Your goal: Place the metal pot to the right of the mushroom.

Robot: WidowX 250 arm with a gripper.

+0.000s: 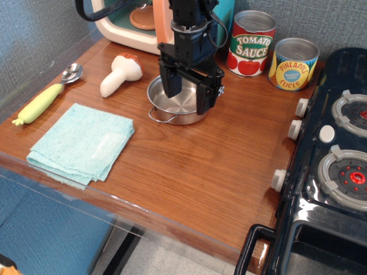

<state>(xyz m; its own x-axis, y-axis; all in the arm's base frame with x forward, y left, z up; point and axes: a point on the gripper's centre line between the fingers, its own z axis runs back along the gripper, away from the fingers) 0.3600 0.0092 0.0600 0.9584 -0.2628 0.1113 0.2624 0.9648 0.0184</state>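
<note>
The pot (pixel 175 104) sits on the surface (pixel 229 154) just at 4 o'clock from the mushroom (pixel 119 73), near it but apart, its one visible loop handle pointing toward 7 o'clock. The mushroom lies with its stem toward 7 o'clock and its cap toward 1 o'clock. Directly above the pot hangs the tool (pixel 188 94), fingers spread apart and holding nothing; one finger shows over the bowl's far-left part, the other over its right rim. Whether either touches the metal cannot be told. The pot lies straight below the tool, so any coming move would seem to turn on a vertical one. Two cans (pixel 274 50) stand at 2 o'clock from the pot, well clear.
</note>
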